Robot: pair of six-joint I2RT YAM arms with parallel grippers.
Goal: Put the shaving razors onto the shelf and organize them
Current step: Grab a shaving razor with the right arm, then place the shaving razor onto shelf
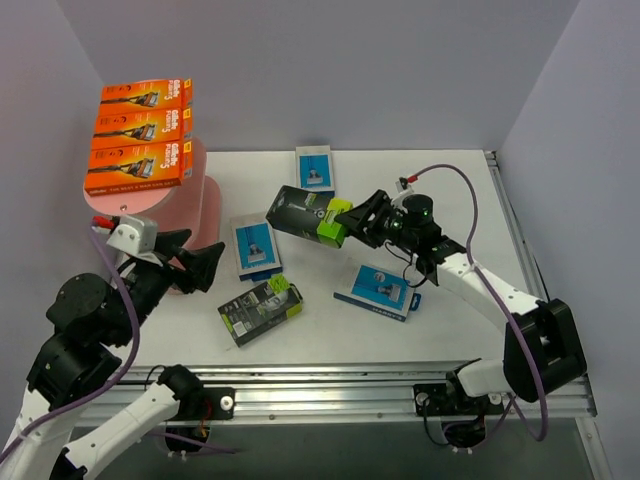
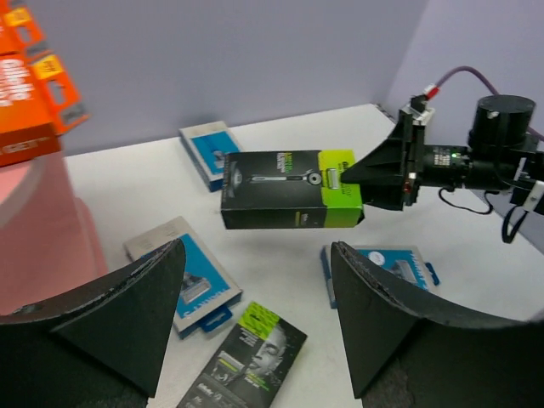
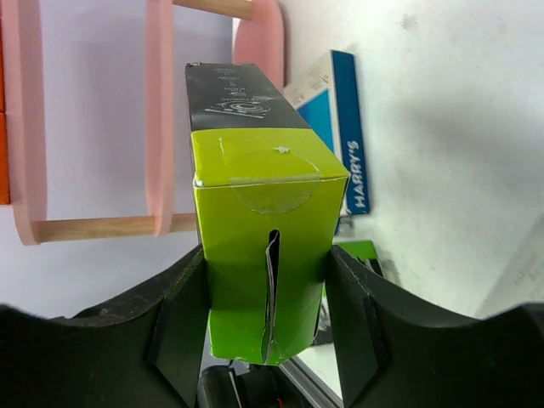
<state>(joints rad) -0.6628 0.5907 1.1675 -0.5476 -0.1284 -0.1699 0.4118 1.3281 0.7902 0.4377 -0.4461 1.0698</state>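
Standing next to the table, what catches my eye first is the right gripper (image 1: pixel 358 222): its jaws are clamped on a black-and-lime razor pack (image 1: pixel 308 214), one finger (image 3: pixel 178 323) pressed on each side of the lime end. The black end sticks out past the fingertips and points toward the pink shelf (image 1: pixel 197 175). That pack is up in the air over the middle of the table, roughly level, and apart from the shelf. The left gripper (image 1: pixel 195 262) sits high, just beside the shelf's upright, with its jaws spread wide and nothing between them. From its wrist view, the held pack floats beyond the gap between its two fingers, well clear of both. Up on the top board of the shelf, three orange packs (image 1: pixel 140 125) lie side by side in a neat row. The rest are flat on the table. One blue pack (image 1: pixel 314 166) is near the back, another blue one (image 1: pixel 255 246) is close to the left gripper, and a third (image 1: pixel 378 290) lies under the right arm. The other black-and-lime pack (image 1: pixel 260 309) is nearest the front edge, lying at an angle.
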